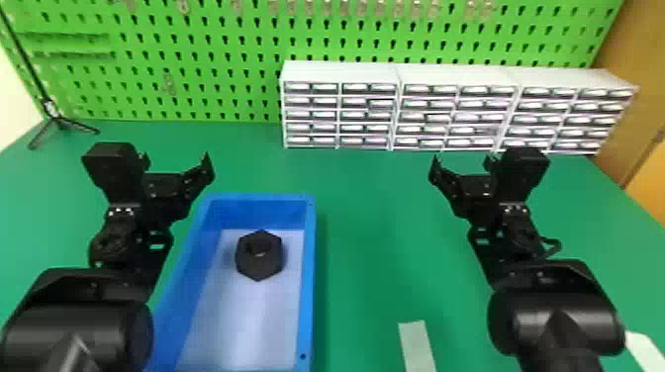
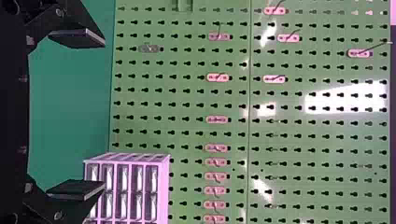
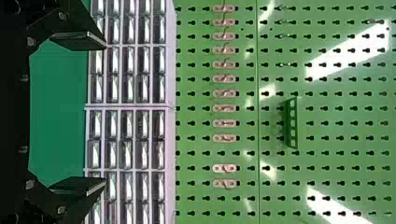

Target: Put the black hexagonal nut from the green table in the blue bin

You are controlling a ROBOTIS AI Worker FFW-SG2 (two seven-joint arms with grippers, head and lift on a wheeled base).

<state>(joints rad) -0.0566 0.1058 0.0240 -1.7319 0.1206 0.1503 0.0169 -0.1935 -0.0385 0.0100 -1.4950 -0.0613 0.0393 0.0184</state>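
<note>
Our green counter [image 1: 368, 222] carries the blue bin [image 1: 308, 277] beside the left arm, presumably for easy reach. We have the left tool [image 2: 104, 114] and right tool [image 3: 105, 113] spread wide and empty, likely because the black hexagonal nut [image 1: 259, 264] already lies inside the bin, towards its far end.

There are one black hexagonal nut [image 1: 260, 264], one blue bin [image 1: 260, 212], one green table [image 1: 366, 208], one green pegboard [image 1: 222, 64], three white drawer cabinets [image 1: 341, 73], one black tripod [image 1: 59, 120], two pale strips [image 1: 417, 346] and two grippers, namely the left gripper [image 1: 175, 162] and the right gripper [image 1: 462, 162].
</note>
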